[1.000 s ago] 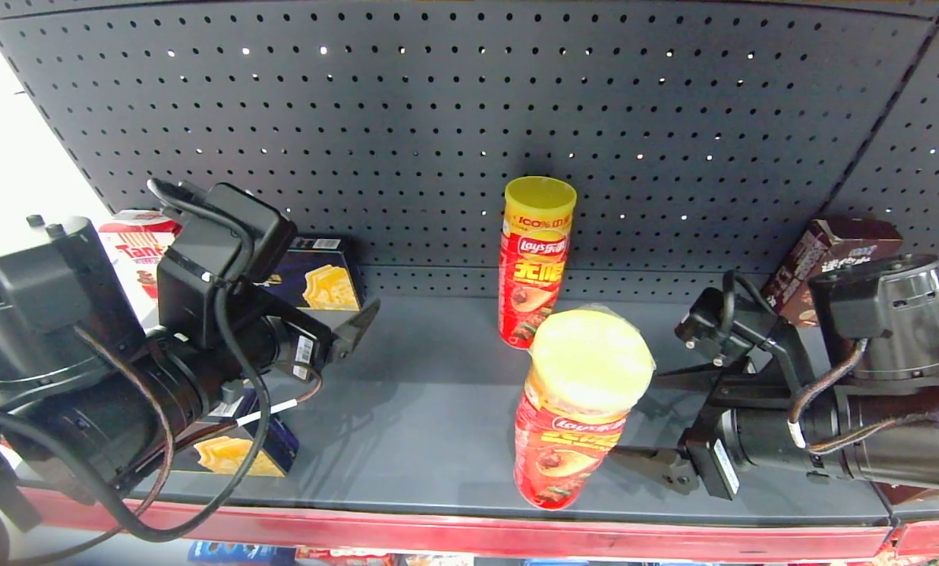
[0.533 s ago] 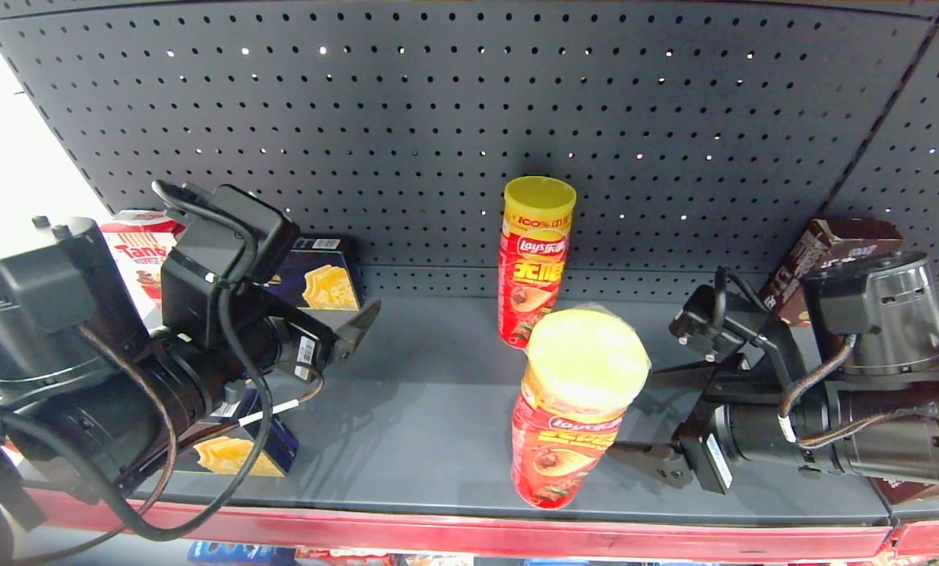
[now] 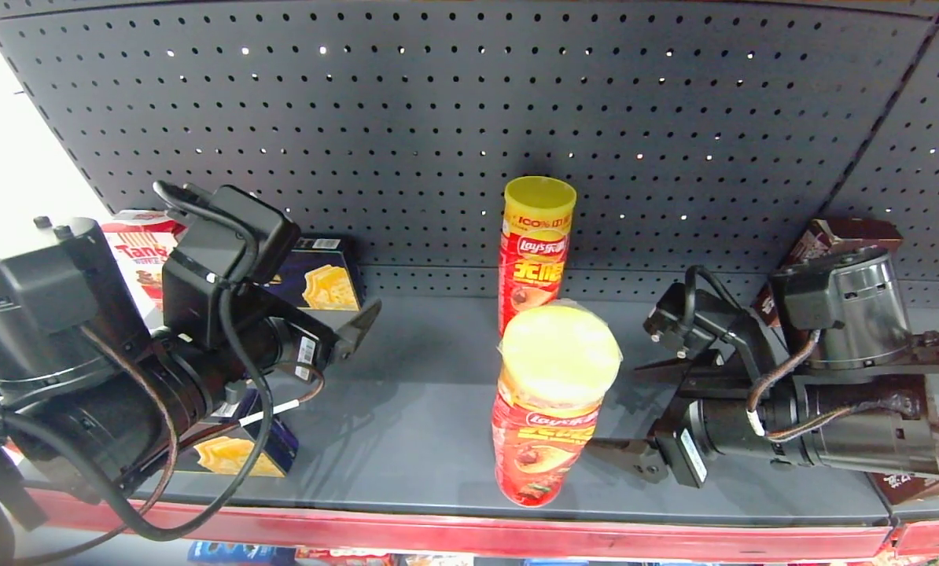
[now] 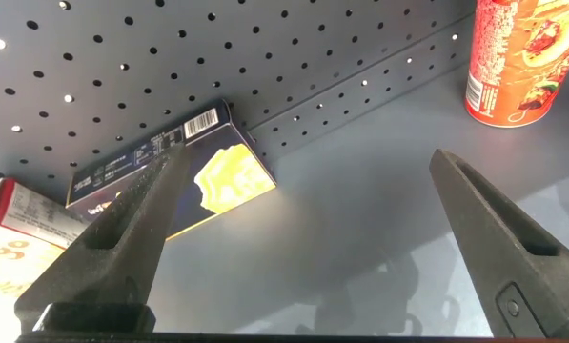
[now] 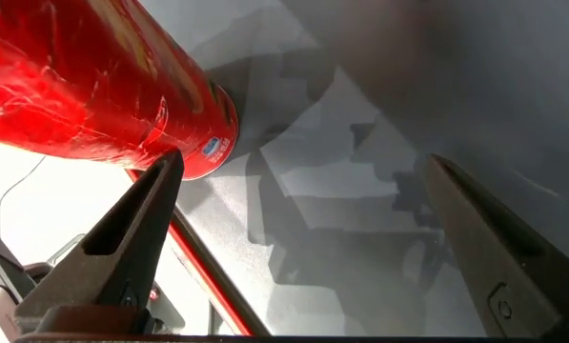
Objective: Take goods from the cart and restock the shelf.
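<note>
Nudging the can (image 3: 552, 409) at the shelf's (image 3: 422, 409) front edge, our spread right gripper (image 3: 620, 409) (left gripper (image 4: 313, 160) spread too) could topple it.

lit brightly from the front. burns out to plain white past the left end of the dark grey perforated metal back panel (image 3: 406, 110); lets pinpoints of light through some holes. throws a soft shadow on that panel behind the far red-and-yellow cylindrical can (image 3: 538, 251). glints in streaks on the near red cylindrical can (image 5: 84, 90) and the red front lip of the grey shelf (image 3: 517, 536). bows straight edges near head-view corners.
</note>
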